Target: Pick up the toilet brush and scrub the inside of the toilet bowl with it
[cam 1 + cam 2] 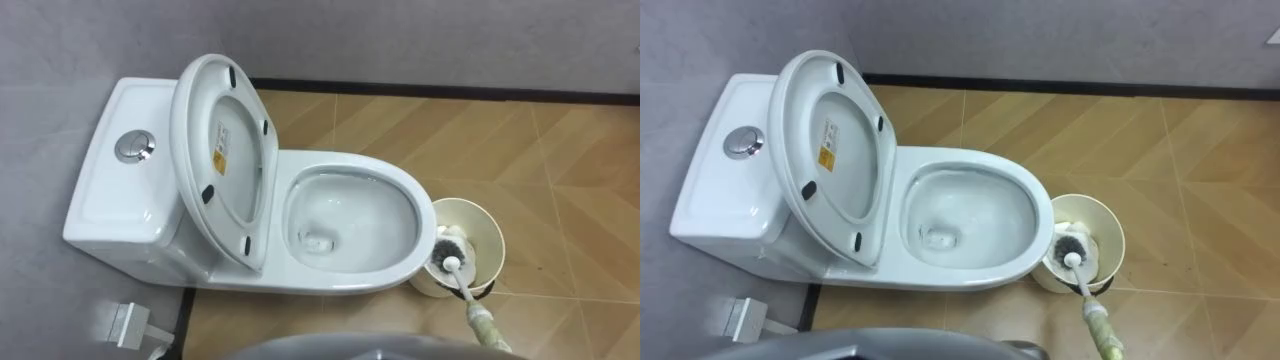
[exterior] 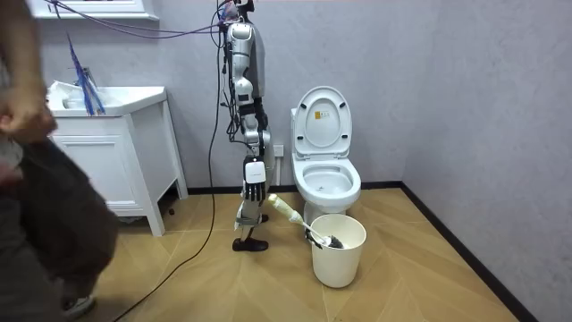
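Robot stands upright at the side of the toilet [image 1: 345,283], facing it, with the tank on its left. Seat and lid [image 1: 225,150] raised, leaning back toward the tank; round flush button [image 1: 134,147] on the tank top. Bowl open, a little water at the bottom. Pale bucket [image 1: 488,228] on the floor just beside the toilet's front end. Toilet brush [image 1: 480,320] runs slantwise, its dark bristle head [image 1: 447,250] down inside the bucket, off the toilet's front rim and not in the bowl; the lower handle is wrapped in pale material. In the room view the right hand [image 2: 255,190] hangs low at the robot's side, away from the toilet, open and empty. Small white box [image 1: 125,322] on the wall by the tank end. White vanity cabinet [image 2: 107,152] well apart from the toilet, beyond the robot; a person [image 2: 45,197] stands farther off still, at that view's left edge.
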